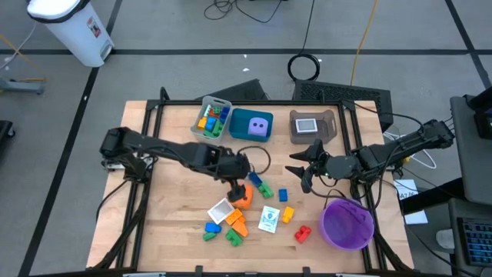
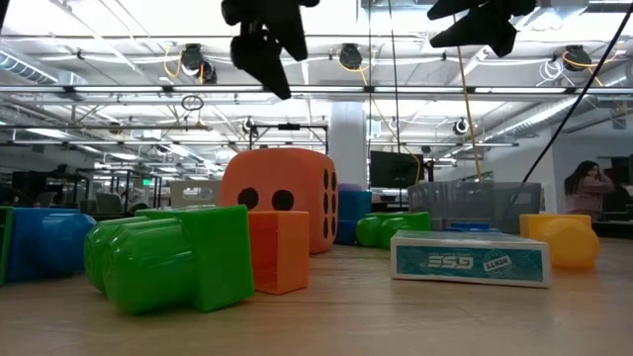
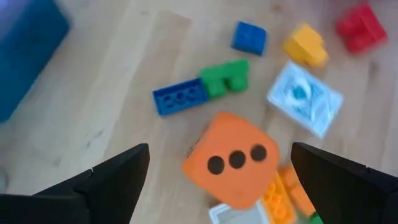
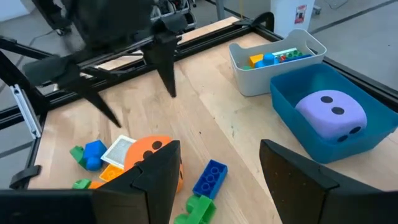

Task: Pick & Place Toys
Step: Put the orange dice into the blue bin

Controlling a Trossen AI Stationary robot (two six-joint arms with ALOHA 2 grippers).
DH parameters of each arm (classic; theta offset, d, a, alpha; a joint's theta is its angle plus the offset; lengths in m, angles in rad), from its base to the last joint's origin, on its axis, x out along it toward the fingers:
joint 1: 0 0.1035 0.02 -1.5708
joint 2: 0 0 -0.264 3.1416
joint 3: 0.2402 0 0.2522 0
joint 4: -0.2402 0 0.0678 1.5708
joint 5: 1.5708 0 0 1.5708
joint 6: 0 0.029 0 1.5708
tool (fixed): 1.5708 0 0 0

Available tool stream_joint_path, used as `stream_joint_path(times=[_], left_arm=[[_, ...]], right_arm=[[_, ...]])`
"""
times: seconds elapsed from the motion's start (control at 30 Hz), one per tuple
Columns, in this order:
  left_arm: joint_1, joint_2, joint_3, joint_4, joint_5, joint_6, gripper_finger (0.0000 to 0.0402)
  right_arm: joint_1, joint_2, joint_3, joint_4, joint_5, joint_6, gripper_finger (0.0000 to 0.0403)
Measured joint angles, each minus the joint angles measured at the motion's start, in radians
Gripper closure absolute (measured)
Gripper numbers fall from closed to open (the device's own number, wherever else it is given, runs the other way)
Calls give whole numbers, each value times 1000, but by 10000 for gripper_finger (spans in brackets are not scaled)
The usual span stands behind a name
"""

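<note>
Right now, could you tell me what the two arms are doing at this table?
They are sorting toys. The left hand hangs open over the orange dice, which sits among loose bricks and picture cards on the table; nothing is gripped yet. The right hand waits empty and open, raised above the table near the purple bowl. The purple dice already lies in the teal tray, and some bricks fill the grey tray.

Surface (image 1: pixel 169 231): pale wood, matt, visible grain. Bricks (image 2: pixel 168 259): glossy smooth plastic. Orange die (image 3: pixel 233 158): matt, soft-looking skin. Purple bowl (image 1: pixel 347 224), lower right: smooth plastic. Picture card (image 1: pixel 269 218): glossy paper. Fingers (image 3: pixel 106 180): matt black.
</note>
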Motion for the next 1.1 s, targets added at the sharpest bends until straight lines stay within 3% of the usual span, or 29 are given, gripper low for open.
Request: stream_joint_path(times=[0.13,0.67,1.1], left_arm=[[-26,34,0,8,57,134,2],[-85,117,0,21,38,353,2],[-69,181,0,41,14,341,2]], right_arm=[[0,0,0,-1,0,-3,190],[0,0,0,-7,0,-18,190],[0,0,-1,-7,1,-18,190]])
